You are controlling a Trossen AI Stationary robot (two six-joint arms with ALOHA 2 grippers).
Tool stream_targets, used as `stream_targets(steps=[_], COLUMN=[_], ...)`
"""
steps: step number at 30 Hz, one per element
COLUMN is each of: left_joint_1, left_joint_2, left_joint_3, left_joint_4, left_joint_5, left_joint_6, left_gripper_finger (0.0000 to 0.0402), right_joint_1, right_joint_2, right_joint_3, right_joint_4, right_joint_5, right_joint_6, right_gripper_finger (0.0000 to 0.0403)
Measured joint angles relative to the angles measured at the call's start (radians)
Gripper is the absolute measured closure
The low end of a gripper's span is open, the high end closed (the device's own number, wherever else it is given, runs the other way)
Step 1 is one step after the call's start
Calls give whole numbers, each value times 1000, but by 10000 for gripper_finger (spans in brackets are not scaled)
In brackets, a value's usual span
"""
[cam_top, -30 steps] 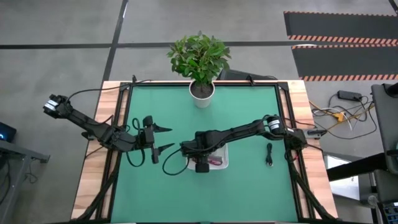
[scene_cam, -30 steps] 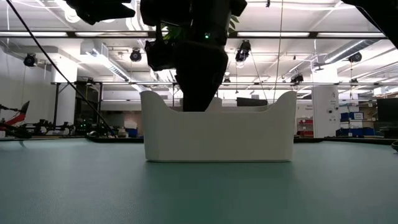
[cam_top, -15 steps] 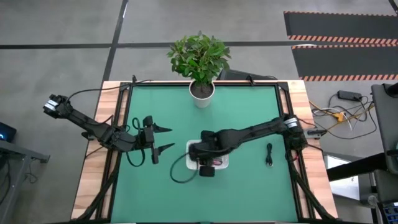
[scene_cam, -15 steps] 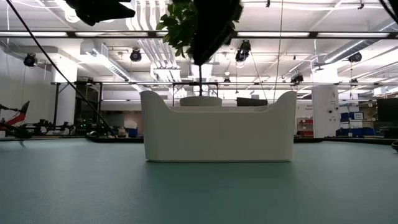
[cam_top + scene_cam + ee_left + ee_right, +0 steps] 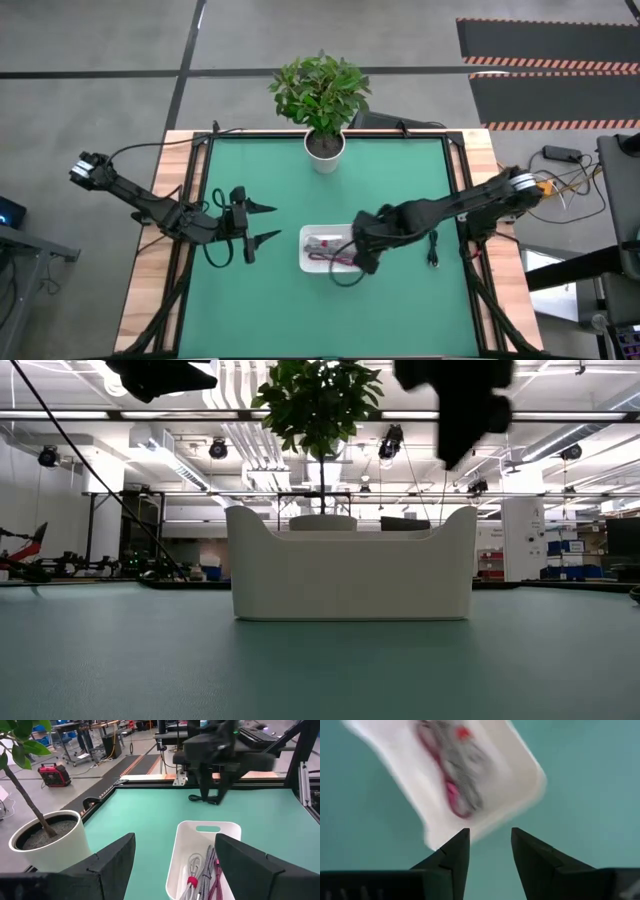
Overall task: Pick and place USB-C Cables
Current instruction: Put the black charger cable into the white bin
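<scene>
A white tray (image 5: 312, 262) lies mid-table. Three bundled cables rest in it: a white-grey one with a red tie (image 5: 191, 869), a grey-brown braided one (image 5: 204, 876) and a magenta one (image 5: 218, 876). The black cable (image 5: 433, 248) lies on the green mat to the tray's right. My right gripper (image 5: 362, 256) hangs open above the tray's right end, and its wrist view (image 5: 490, 834) shows the tray (image 5: 515, 775) below it. My left gripper (image 5: 277, 222) waits open to the left of the tray, touching nothing.
A potted plant in a white pot (image 5: 325, 150) stands at the table's far edge, behind the tray. Black wires hang in loops from my left and right grippers. Open mat lies along the near side.
My right gripper has risen out of the tray and swung toward the table's right edge, now hanging high over the tray's right end. The tray and the cables in it have stayed in place.
</scene>
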Motion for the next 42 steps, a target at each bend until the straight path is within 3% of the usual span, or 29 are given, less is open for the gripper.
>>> stream_targets(steps=[6, 17, 20, 36, 42], left_joint_1=[0, 0, 0, 1, 1], left_joint_2=[0, 0, 0, 0, 0], left_joint_3=[0, 0, 0, 0, 0], left_joint_4=[-1, -1, -2, 0, 4], left_joint_5=[0, -5, -5, -10, -11], left_joint_6=[-2, 9, 10, 91, 115], left_gripper_finger=[143, 143, 143, 143, 143], right_joint_1=[-11, -23, -24, -24, -24], right_joint_2=[-143, -342, -383, -355, -357], right_joint_3=[-246, -614, -683, -824, -875], right_joint_4=[-3, -4, -5, 56, 168], right_joint_5=[-73, -319, -341, -338, -345], right_joint_6=[264, 562, 628, 684, 683], right_gripper_finger=[263, 250, 243, 235, 257])
